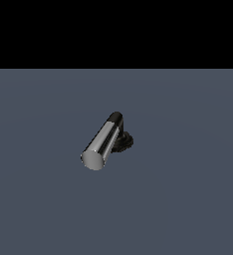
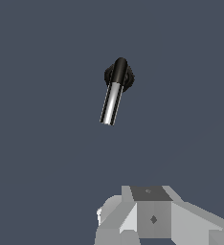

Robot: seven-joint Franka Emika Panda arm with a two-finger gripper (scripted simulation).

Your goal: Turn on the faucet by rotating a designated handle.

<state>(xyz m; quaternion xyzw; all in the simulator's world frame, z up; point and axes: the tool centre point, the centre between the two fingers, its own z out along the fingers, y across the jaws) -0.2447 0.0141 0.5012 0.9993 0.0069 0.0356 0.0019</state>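
The faucet (image 1: pixel 123 142) stands alone on the grey floor, with a black ribbed round base and a short black elbow. Its handle (image 1: pixel 102 141) is a chrome bar, tilted, its flat round end toward the exterior view's lower left. In the wrist view the faucet's base (image 2: pixel 129 79) and the handle (image 2: pixel 112 102) are seen from above and far off. Only a grey-white part of my gripper (image 2: pixel 152 216) shows at that picture's edge, well apart from the handle. Its fingers do not show clearly. The arm is absent from the exterior view.
A flat blue-grey floor (image 1: pixel 188 199) spreads around the faucet, with black background beyond its far edge.
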